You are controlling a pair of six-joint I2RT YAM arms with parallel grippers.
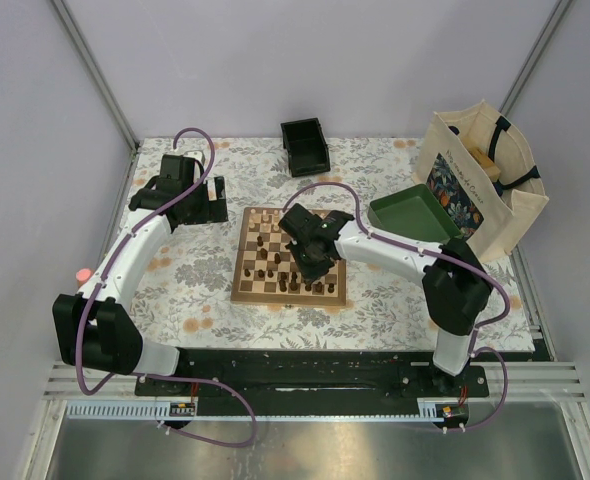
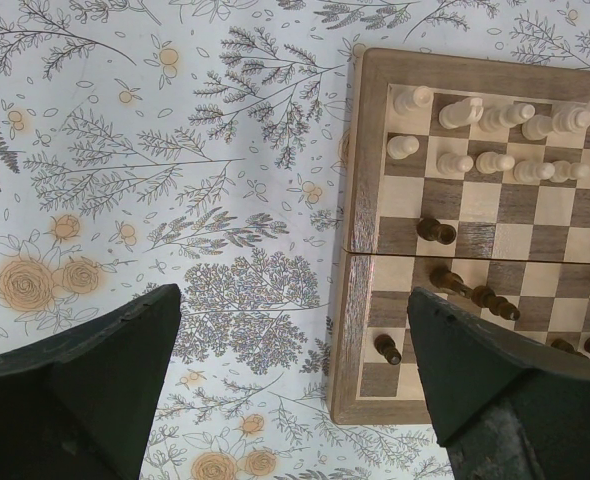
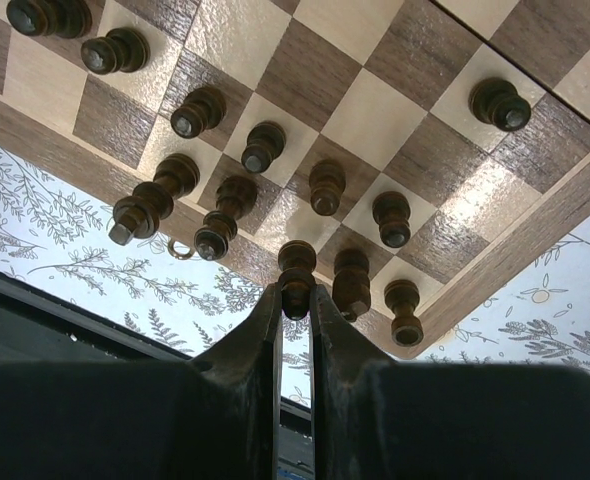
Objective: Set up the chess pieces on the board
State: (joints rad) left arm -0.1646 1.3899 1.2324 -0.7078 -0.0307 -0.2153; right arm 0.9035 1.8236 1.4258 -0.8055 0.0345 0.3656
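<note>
Right claw [image 3: 295,305] is pinched narrow on the head of one dark piece [image 3: 297,262], holding it from above so the base can meet its square squarely. That piece hangs at the board's [image 3: 375,110] near edge row, beside two more dark men; whether its foot touches the wood I cannot tell. Around it the other dark pieces [image 3: 265,145] crowd the two near rows, upright, those toward the left too, though I judge this side only partly ordered. Across the board the pale pieces [image 2: 475,110] stand in their two rows. Left claw [image 2: 290,335] hangs wide and empty over the flowered table [image 2: 125,150], just off the board's left border, probably parked to keep clear.
</note>
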